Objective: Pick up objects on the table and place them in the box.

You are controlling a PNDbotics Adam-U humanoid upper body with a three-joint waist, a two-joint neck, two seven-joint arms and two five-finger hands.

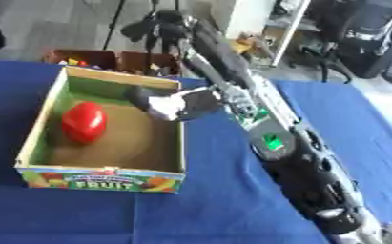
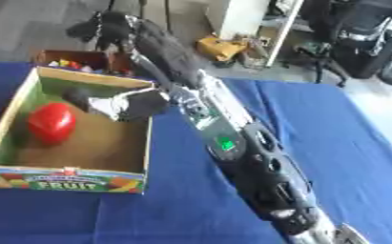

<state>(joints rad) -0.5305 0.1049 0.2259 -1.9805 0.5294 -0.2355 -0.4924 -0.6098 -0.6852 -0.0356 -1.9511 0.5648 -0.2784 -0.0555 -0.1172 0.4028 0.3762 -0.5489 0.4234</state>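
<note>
— Looking at the red fruit: round, glossy, smooth, lying on the left of the box floor.

— Probably light and stiff, likely plastic; slippery skin. Best cupped round the widest part, not pinched.

— And the right robot hand?

— Reaching over the box's right wall, near the fruit but apart. Blurred; cannot tell how far open or whether holding anything. Blue worktop beneath.

Open cardboard fruit box on blue cloth, green inner walls, brown floor, red rounded object lying inside, left of and slightly nearer than the right hand reaching over the box's right wall
</note>
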